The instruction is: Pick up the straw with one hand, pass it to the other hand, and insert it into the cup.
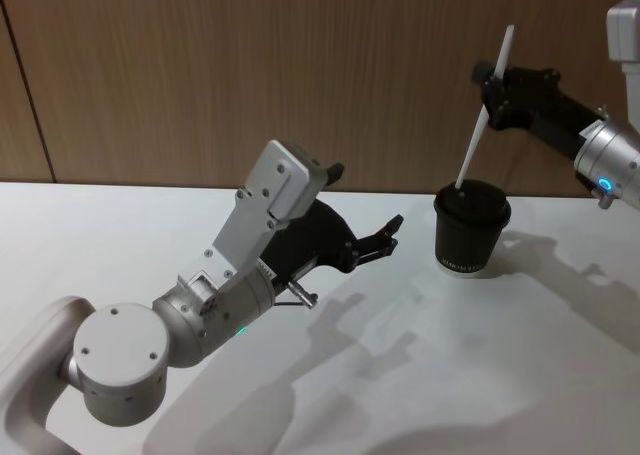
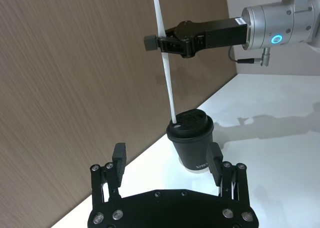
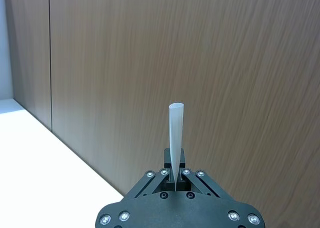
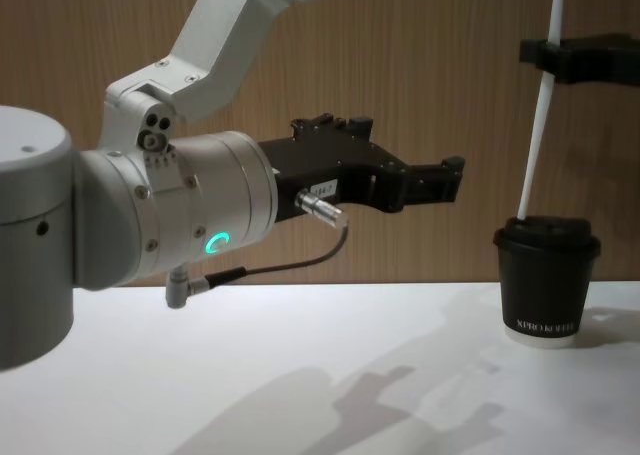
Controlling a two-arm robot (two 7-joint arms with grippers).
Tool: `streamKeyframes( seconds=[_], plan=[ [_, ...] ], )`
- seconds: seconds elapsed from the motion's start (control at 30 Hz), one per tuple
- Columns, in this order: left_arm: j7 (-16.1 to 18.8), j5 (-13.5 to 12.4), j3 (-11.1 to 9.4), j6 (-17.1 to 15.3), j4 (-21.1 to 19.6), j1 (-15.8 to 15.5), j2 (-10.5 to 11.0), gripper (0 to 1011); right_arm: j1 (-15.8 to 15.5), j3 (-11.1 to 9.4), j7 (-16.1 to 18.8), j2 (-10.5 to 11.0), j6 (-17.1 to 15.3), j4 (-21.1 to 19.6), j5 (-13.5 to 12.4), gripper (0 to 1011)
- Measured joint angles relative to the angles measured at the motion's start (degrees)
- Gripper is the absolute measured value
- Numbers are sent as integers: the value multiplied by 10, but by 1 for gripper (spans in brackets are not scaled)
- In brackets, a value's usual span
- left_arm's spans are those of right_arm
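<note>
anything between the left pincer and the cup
Nothing: in the head view only bare white table lies between the open left pincer and the cup.

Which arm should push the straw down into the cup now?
Probably the right. The right gripper is shut on the straw, whose lower tip sits at the lid of the cup. The left gripper is open, beside the cup.

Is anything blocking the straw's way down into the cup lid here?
Nothing visible does. The right gripper holds the straw with its lower tip already at the lid of the cup. The left gripper is open, off to the side.
</note>
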State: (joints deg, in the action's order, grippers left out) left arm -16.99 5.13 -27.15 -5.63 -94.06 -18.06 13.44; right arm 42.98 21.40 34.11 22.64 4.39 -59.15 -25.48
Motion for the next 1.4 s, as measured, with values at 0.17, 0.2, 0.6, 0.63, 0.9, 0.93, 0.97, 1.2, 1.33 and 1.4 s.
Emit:
streamKeyframes(
  seconds=[0.17, 0.2, 0.6, 0.63, 0.9, 0.93, 0.97, 1.2, 1.33, 1.4],
  plan=[
    [0, 0, 0, 0, 0, 0, 0, 1003, 2, -1, 5, -1, 1, 10, 2, 1],
    [0, 0, 0, 0, 0, 0, 0, 1003, 2, -1, 5, -1, 1, 11, 2, 1],
    [0, 0, 0, 0, 0, 0, 0, 1003, 2, -4, 16, -2, 0, 19, 5, 1],
    [0, 0, 0, 0, 0, 0, 0, 1003, 2, -4, 17, -3, 0, 21, 5, 1],
    [0, 0, 0, 0, 0, 0, 0, 1003, 3, -3, 24, -4, -1, 26, 7, 32],
    [0, 0, 0, 0, 0, 0, 0, 1003, 3, -3, 24, -4, -1, 26, 7, 42],
    [0, 0, 0, 0, 0, 0, 0, 1003, 3, -3, 25, -4, -1, 27, 7, 86],
    [0, 0, 0, 0, 0, 0, 0, 1003, 3, -3, 26, -4, -1, 28, 7, 277],
    [0, 0, 0, 0, 0, 0, 0, 1003, 3, -2, 27, -4, -1, 29, 7, 407],
    [0, 0, 0, 0, 0, 0, 0, 1003, 3, -2, 28, -4, -1, 29, 7, 474]
  ],
)
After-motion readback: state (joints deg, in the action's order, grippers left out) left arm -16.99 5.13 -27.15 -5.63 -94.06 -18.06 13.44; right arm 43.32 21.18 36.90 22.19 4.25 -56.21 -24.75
